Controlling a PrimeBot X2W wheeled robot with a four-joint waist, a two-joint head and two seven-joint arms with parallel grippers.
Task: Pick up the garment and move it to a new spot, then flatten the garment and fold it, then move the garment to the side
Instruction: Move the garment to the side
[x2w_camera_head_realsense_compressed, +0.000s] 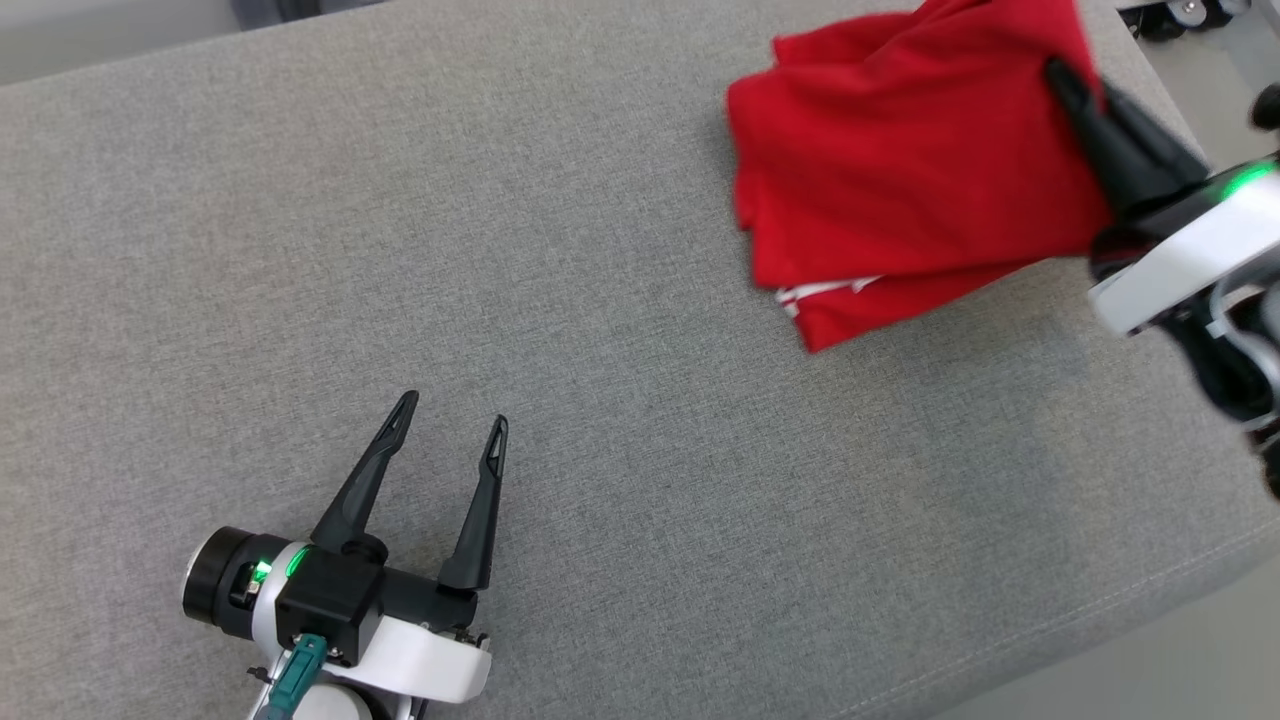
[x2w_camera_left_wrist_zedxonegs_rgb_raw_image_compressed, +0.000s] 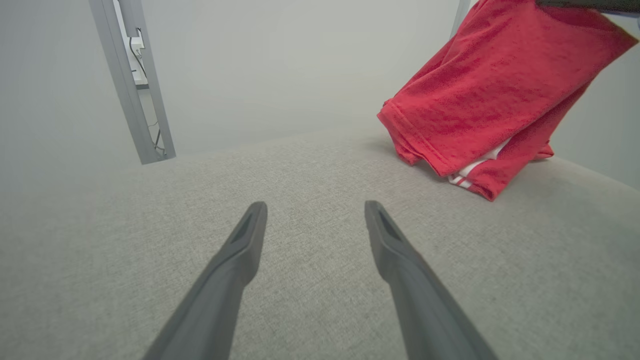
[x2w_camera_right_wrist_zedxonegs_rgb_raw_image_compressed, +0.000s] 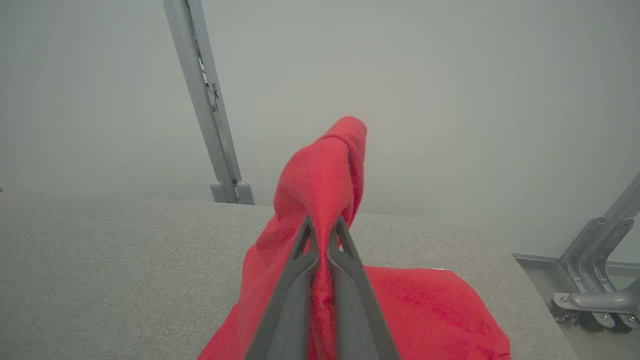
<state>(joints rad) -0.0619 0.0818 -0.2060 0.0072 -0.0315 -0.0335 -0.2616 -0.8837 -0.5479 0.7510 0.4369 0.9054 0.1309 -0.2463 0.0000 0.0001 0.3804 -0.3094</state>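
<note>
The garment (x2w_camera_head_realsense_compressed: 900, 170) is red with white stripes at one hem and lies bunched at the far right of the grey table (x2w_camera_head_realsense_compressed: 600, 400). My right gripper (x2w_camera_head_realsense_compressed: 1065, 80) is shut on its upper right part, lifting a fold of it. In the right wrist view the red cloth (x2w_camera_right_wrist_zedxonegs_rgb_raw_image_compressed: 320, 190) is pinched between my right gripper (x2w_camera_right_wrist_zedxonegs_rgb_raw_image_compressed: 322, 227) and rises above it. My left gripper (x2w_camera_head_realsense_compressed: 455, 415) stands open over bare table at the lower left, far from the cloth. The left wrist view shows my left gripper (x2w_camera_left_wrist_zedxonegs_rgb_raw_image_compressed: 315, 212) open and the garment (x2w_camera_left_wrist_zedxonegs_rgb_raw_image_compressed: 490, 100) hanging at the upper right, its lower edge on the table.
The grey fabric table top runs across the whole head view, its front right edge (x2w_camera_head_realsense_compressed: 1100, 640) near the lower right. A grey metal post (x2w_camera_right_wrist_zedxonegs_rgb_raw_image_compressed: 205, 100) stands behind the table. Grey frame legs with castors (x2w_camera_right_wrist_zedxonegs_rgb_raw_image_compressed: 595, 295) stand on the floor to the right.
</note>
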